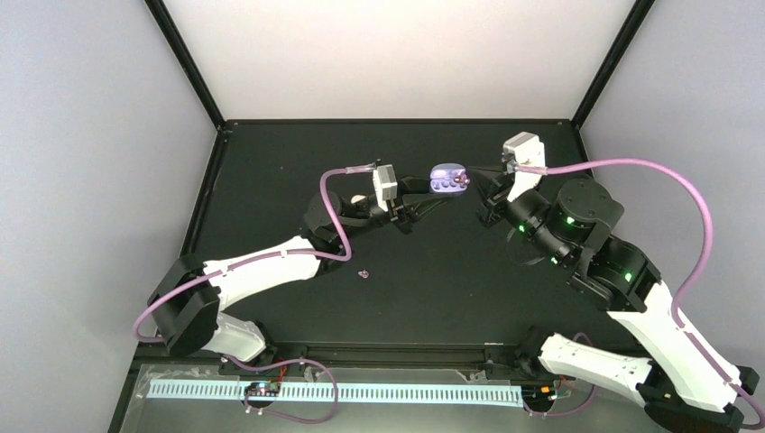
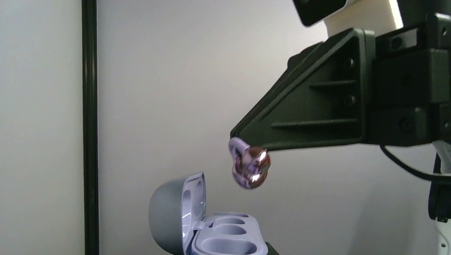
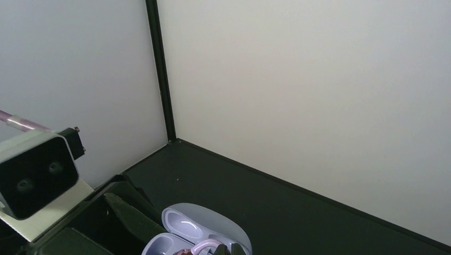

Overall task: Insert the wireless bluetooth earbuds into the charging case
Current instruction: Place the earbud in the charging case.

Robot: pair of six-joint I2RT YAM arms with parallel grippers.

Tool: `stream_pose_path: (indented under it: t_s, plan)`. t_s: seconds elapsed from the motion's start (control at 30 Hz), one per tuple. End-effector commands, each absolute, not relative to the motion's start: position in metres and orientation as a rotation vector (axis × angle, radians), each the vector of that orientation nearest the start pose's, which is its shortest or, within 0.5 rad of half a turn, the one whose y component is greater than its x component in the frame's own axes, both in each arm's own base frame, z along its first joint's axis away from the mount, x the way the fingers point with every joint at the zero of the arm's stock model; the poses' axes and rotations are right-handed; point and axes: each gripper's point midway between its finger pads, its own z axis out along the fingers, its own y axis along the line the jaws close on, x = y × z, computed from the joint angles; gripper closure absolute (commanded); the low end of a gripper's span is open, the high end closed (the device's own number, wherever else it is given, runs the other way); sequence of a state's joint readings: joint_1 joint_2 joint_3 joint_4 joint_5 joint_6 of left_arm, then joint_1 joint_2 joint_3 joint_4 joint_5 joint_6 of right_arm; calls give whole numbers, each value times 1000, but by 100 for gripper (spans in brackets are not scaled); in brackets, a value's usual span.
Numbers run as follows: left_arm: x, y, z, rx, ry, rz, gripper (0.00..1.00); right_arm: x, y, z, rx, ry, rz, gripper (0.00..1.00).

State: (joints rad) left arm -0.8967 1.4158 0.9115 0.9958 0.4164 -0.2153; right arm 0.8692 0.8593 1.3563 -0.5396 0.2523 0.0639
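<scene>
The charging case [image 1: 447,177] is open, lavender inside, with both wells [image 2: 228,234] bare and its lid [image 2: 173,212] standing up on the left. My left gripper [image 1: 429,188] is shut on the case from the left. Its fingers are mostly hidden below the case in the left wrist view. My right gripper [image 1: 471,183] is shut on a glossy lavender-and-bronze earbud [image 2: 249,168], which hangs just above the case's wells. In the right wrist view, that earbud [image 3: 199,247] sits at my fingertips over the case [image 3: 213,226]. A second earbud [image 1: 364,273] lies on the black table.
The black table [image 1: 433,271] is closed in by pale walls with black corner posts [image 3: 162,74]. The left arm's wrist camera [image 3: 32,172] sits close on the left of the right wrist view. Purple cables [image 1: 631,167] loop over both arms.
</scene>
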Motion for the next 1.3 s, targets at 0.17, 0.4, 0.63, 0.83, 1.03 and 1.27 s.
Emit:
stream_pose_path:
  t_s: [0.17,0.4,0.63,0.83,1.03,1.27]
  plan:
    - [194,-365,452,752,823,-1237,99,216,186,471,-442,1555,509,99]
    - [195,-364,453,735,844,-1231,98,218,183,468,-429,1558,486,99]
    - [196,-366,452,729,864,-1223,98,220,184,464,-427,1561,477,99]
    - [197,-364,453,720,867,-1214,99,218,183,466,-426,1564,492,99]
    - [192,-354,453,711,854,-1194,98,206,172,473,-401,1567,534,75]
    - [170,-346,448,784,829,-1230,99,205,170,466,-374,1629,555,58]
